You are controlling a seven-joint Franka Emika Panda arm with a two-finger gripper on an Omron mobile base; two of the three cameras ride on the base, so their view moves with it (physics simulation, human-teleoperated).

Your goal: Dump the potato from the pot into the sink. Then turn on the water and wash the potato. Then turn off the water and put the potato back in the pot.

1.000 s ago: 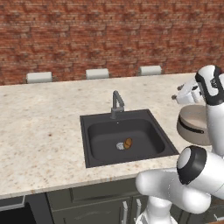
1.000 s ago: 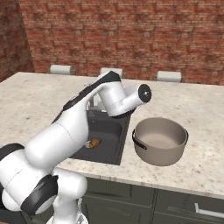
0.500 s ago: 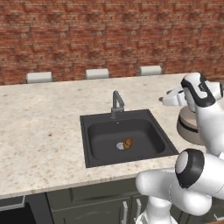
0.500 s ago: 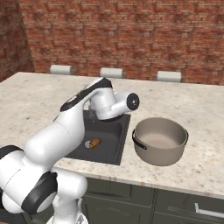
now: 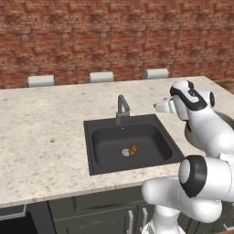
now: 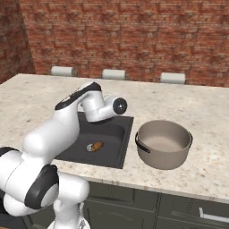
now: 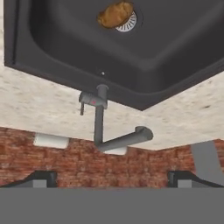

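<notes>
white arm bent over sink (image 5: 98,137) rim | gripper (image 7: 112,177) fingers spread, empty | potato (image 5: 133,149) beside drain

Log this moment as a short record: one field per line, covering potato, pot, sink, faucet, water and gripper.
potato: lying on the sink floor, against the round silver drain
pot: upright on the counter beside the sink, nothing visible inside, dark handle facing the basin
sink: black basin, holds only the potato
faucet: at the basin's back edge; no water visible
gripper: jaws apart, holding nothing, faucet ahead in the hand view
stage: potato dumped; water not yet on
</notes>
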